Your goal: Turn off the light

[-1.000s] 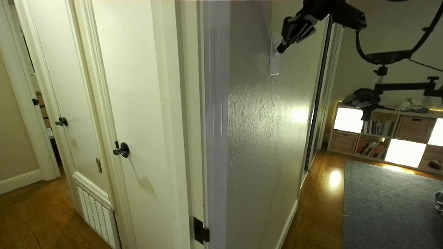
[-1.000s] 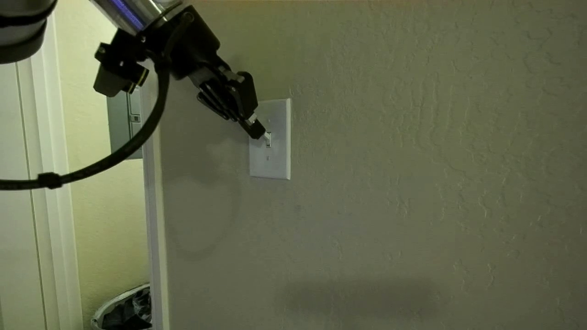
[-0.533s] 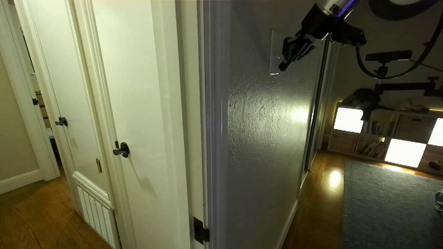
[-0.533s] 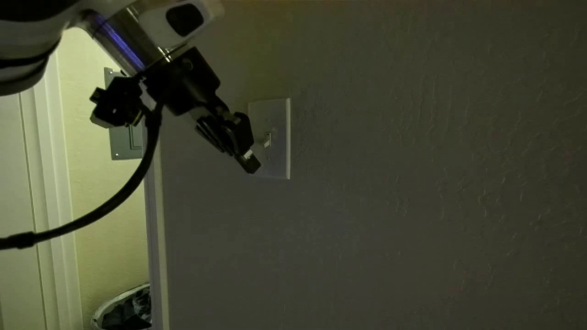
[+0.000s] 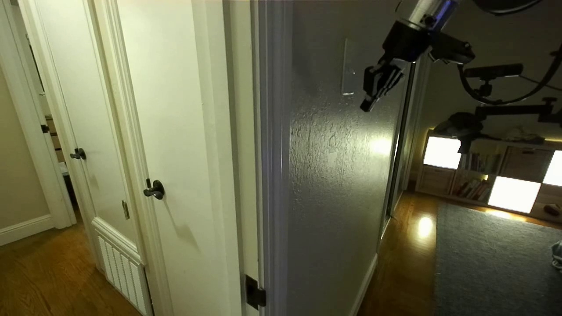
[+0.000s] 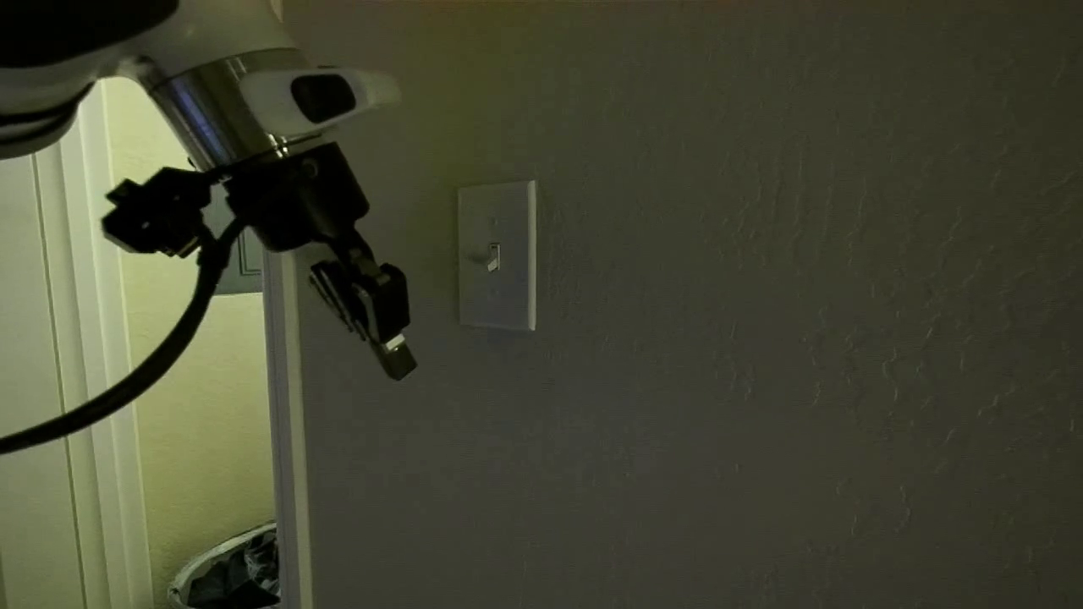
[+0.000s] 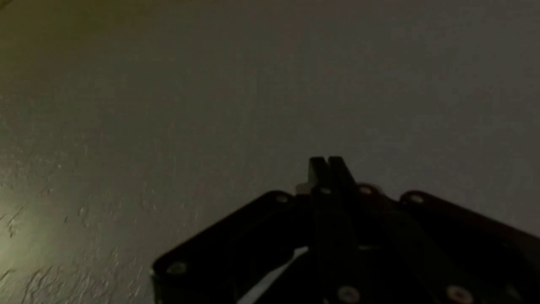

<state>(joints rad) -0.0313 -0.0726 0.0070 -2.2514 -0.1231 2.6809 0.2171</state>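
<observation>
The light switch is a white upright wall plate, which also shows edge-on in an exterior view. Its small toggle tilts down. No lamp of the light itself shows, and the wall and room around the switch are dim. My gripper is below and to the left of the plate in that exterior view, apart from it. In an exterior view the gripper hangs beside the plate's lower end. In the wrist view the gripper's fingertips are together with nothing between them; the switch is out of that view.
A door frame stands left of the switch. A lined bin is beyond it. White doors with dark handles line the hallway. A cube shelf with lit panels and a grey rug are in the room.
My gripper has moved down from the toggle and then back away from the plate. The toggle now points down. The wall and room have become darker.
</observation>
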